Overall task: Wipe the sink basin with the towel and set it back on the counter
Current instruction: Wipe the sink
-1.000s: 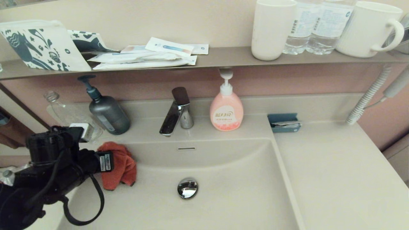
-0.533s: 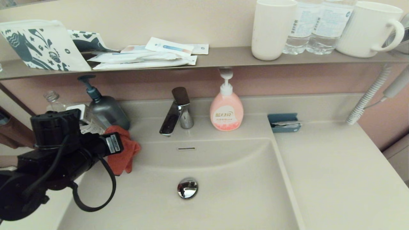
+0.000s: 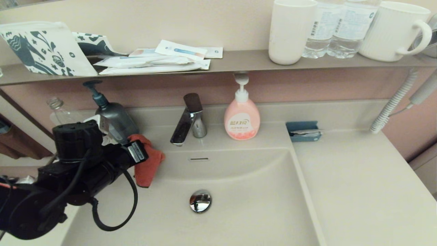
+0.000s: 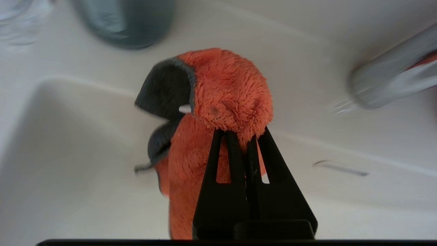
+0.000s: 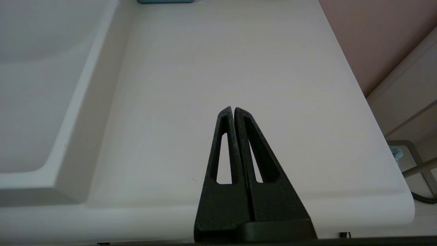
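The towel is a small orange-red terry cloth with a dark trim, bunched and hanging limp from the left tool above the back left corner of the sink basin. In the left wrist view its upper part mushrooms over the fingertips while the rest dangles below them, clear of the basin wall as far as can be seen. It looks light and soft, with no stiffness of its own: it will fold and drape wherever it is not held, and the fuzzy pile should give a pinch good friction, so slipping seems unlikely. The left tool is clamped on a gathered fold near the top of the bunch, which suits a cloth like this; a hold on a single thin edge would let it trail and twist.

Just behind the towel stand a dark pump bottle and the tap, both close enough that a swinging corner could brush them. The drain plug lies lower in the basin, apart from the cloth.

The right tool, its fingers pressed together on nothing, is poised over the worktop to the right of the basin.
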